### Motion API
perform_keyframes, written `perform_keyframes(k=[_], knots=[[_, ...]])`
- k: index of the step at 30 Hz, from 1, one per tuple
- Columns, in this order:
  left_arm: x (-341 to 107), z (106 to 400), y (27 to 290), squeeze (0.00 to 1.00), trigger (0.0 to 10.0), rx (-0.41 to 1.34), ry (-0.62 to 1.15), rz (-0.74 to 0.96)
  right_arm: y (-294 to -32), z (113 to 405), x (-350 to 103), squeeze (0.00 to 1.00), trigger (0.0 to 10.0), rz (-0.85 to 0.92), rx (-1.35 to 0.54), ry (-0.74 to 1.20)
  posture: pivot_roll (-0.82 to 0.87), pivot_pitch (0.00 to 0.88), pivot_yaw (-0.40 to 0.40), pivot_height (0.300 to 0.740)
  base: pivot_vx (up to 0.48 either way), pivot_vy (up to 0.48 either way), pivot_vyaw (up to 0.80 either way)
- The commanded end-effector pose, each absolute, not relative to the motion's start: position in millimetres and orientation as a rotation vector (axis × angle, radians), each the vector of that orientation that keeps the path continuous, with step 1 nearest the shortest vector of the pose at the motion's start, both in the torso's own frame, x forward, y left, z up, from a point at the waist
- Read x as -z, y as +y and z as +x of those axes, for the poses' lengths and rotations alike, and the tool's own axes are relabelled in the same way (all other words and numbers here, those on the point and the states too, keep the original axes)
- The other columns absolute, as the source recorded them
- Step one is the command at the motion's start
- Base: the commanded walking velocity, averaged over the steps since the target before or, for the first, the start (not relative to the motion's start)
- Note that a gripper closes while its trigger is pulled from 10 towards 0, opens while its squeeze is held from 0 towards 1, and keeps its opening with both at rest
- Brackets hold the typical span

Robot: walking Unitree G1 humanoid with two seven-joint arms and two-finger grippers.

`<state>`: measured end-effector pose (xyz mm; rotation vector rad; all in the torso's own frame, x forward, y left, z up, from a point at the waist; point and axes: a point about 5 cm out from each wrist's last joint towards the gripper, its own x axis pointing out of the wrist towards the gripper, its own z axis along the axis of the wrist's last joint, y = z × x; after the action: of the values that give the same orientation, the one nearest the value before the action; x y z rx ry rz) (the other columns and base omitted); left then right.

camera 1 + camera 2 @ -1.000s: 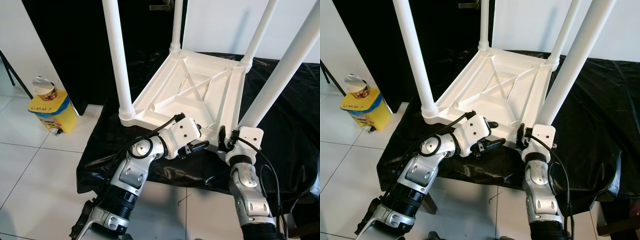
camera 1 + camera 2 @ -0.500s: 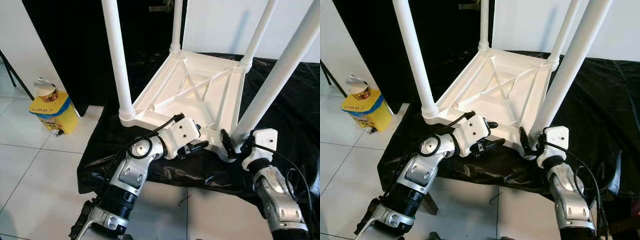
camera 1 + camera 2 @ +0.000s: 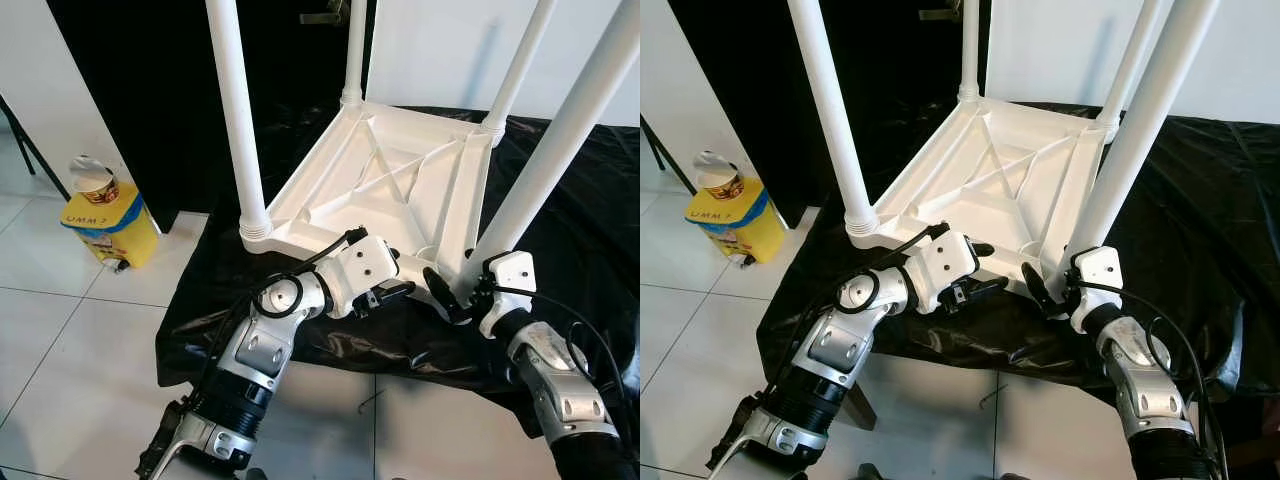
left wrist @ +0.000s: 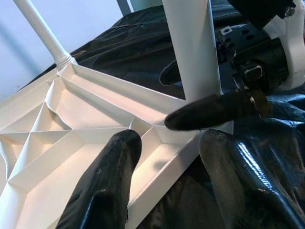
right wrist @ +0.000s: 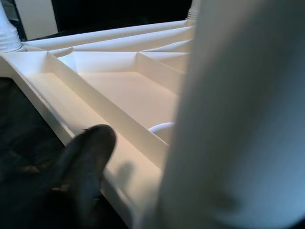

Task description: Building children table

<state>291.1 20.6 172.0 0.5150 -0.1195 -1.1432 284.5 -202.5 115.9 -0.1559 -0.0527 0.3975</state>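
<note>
1. Right gripper (image 3: 447, 296) sits at the foot of the near-right leg (image 3: 560, 150), where that leg enters the corner of the tabletop (image 3: 390, 185); its two black fingers are spread, one on each side of the leg base, and whether they actually press on the leg cannot be told
2. Left gripper (image 3: 400, 291) rests at the near edge of the tabletop, just beside the same corner; its fingers (image 4: 112, 183) stand apart, straddling the rim, and nothing is clamped between them
3. Tabletop position: upside down on the black cloth (image 3: 560, 230), ribbed underside up, with all four white legs standing in its corners
4. Step in hand, as judged: seating or tightening the near-right leg, the last joint being attended to
5. Next move calls for the right fingers to close squarely on the leg base while the left gripper steadies the rim, so the tabletop does not slide on the cloth
</note>
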Motion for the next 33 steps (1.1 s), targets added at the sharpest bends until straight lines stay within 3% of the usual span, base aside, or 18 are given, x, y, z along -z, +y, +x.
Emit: perform_keyframes(k=[1, 2, 10, 12, 27, 33], knots=[[-172.2, 293.4, 23.0, 0.0, 10.0, 1.033, -0.139, 0.506, -194.7, 283.1, -108.0, 0.0, 4.5, -0.162, -0.456, -0.024, -0.03, 0.0, -0.031, 0.74, 0.0, 0.0, 0.0], [-171.2, 292.0, 22.1, 0.0, 10.0, 1.035, -0.137, 0.503, -195.0, 283.0, -107.3, 0.0, 0.0, -0.16, -0.458, -0.021, -0.04, 0.0, -0.032, 0.74, 0.0, 0.0, 0.0], [-171.0, 291.3, 19.4, 0.0, 10.0, 1.04, -0.138, 0.496, -195.7, 281.9, -104.3, 0.0, 0.0, -0.145, -0.447, -0.013, -0.04, 0.0, -0.033, 0.74, 0.0, 0.0, 0.0], [-171.2, 291.4, 19.0, 0.0, 10.0, 1.043, -0.14, 0.496, -195.5, 280.7, -104.3, 0.0, 10.0, -0.127, -0.414, -0.017, -0.05, 0.0, -0.036, 0.74, 0.0, 0.0, 0.0], [-172.3, 291.1, 15.3, 0.0, 10.0, 1.056, -0.148, 0.498, -183.8, 275.9, -108.5, 0.0, 10.0, -0.061, -0.212, -0.062, -0.06, 0.0, -0.026, 0.74, 0.0, 0.0, 0.0], [-172.8, 291.5, 14.0, 0.0, 10.0, 1.066, -0.15, 0.504, -182.1, 273.4, -104.9, 0.0, 10.0, -0.013, 0.0, -0.052, -0.06, 0.0, -0.025, 0.74, 0.0, 0.0, 0.0]])
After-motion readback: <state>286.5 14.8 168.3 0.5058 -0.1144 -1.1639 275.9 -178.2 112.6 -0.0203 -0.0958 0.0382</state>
